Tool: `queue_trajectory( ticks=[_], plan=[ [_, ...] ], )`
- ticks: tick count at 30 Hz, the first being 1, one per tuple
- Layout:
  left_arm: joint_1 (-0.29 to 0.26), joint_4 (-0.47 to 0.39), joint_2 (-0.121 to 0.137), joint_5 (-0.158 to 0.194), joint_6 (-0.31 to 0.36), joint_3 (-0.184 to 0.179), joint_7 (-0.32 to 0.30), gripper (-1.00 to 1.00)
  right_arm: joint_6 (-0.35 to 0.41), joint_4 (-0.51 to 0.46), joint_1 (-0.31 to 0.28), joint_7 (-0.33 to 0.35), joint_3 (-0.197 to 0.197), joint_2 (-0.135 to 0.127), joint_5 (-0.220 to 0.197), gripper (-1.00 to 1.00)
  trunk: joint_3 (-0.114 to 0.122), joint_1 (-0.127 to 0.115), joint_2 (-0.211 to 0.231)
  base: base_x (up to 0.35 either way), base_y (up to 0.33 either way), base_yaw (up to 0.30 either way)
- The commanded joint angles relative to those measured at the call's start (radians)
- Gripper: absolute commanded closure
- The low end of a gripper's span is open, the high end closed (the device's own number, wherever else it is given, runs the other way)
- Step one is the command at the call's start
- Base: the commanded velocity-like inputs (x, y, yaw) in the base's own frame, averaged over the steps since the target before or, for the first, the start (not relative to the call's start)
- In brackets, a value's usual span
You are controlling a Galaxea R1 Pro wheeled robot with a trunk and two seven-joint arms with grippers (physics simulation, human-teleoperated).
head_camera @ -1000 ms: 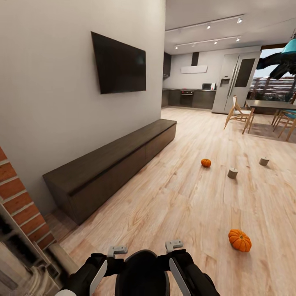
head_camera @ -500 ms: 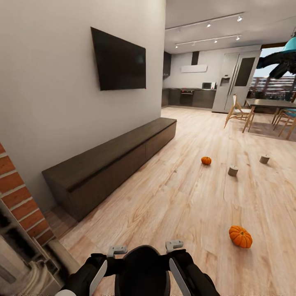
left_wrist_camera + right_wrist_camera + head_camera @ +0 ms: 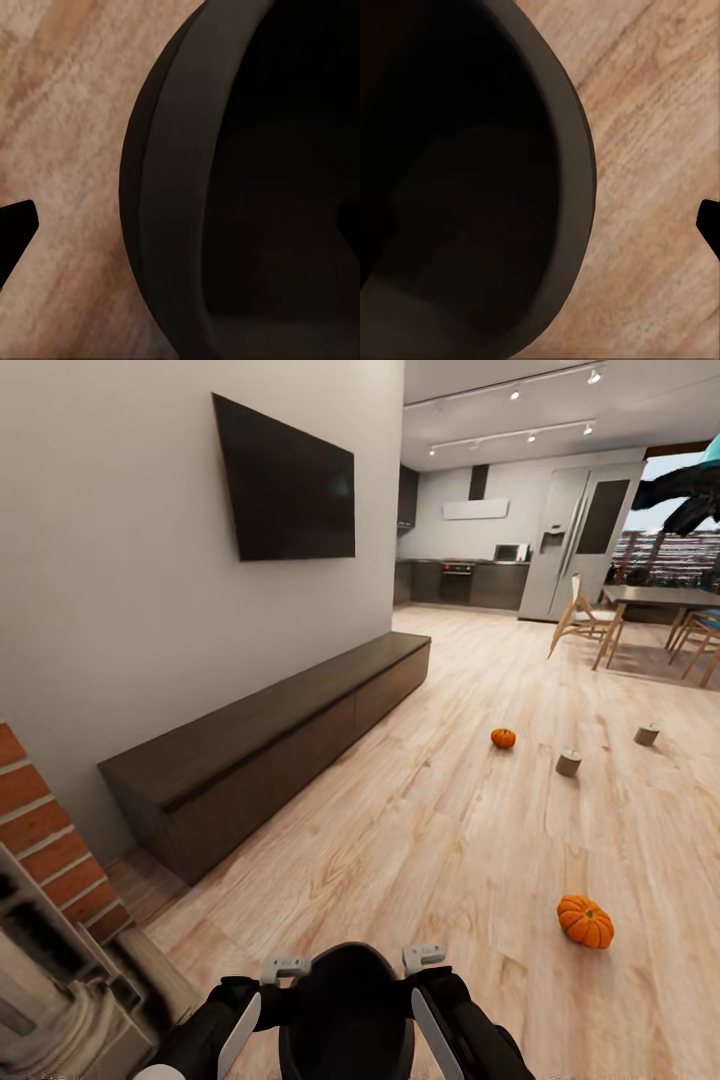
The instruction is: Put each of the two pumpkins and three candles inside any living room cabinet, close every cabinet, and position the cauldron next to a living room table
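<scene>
The cauldron [image 3: 347, 1000] stands on the floor between both arms; whether either gripper is clamped cannot be told. Pumpkins [image 3: 585, 921] and candles [image 3: 568, 763] lie on the floor; one could be struck while driving.

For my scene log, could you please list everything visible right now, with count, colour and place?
pumpkins: 2, orange, on floor; near one, far one
candles: 2 seen, cream, on floor beyond;
cabinet: 1, dark brown, along white wall, drawers shut
TV: 1, black, on wall
brick column: 1, red, near left
dining table: 1, dark, far right, chairs around
cauldron: 1, black, between the arms
left tool, right tool: grey, beside the cauldron's rim
</scene>
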Motion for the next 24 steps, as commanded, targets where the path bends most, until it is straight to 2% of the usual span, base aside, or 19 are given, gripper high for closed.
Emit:
queue_trajectory(
  ticks=[1,24],
  plan=[
    [0.000,-0.001,0.001,0.010,0.005,-0.003,0.003,-1.00,0.003,-0.001,0.000,-0.009,0.002,0.000,-0.010,-1.00,-0.005,0.000,-0.001,0.000,0.000,0.000],
    [0.000,-0.001,0.001,0.010,0.003,-0.003,0.003,-1.00,0.003,-0.001,0.000,-0.009,0.002,0.000,-0.010,-1.00,-0.094,0.011,-0.006,0.000,0.000,0.000]
  ],
)
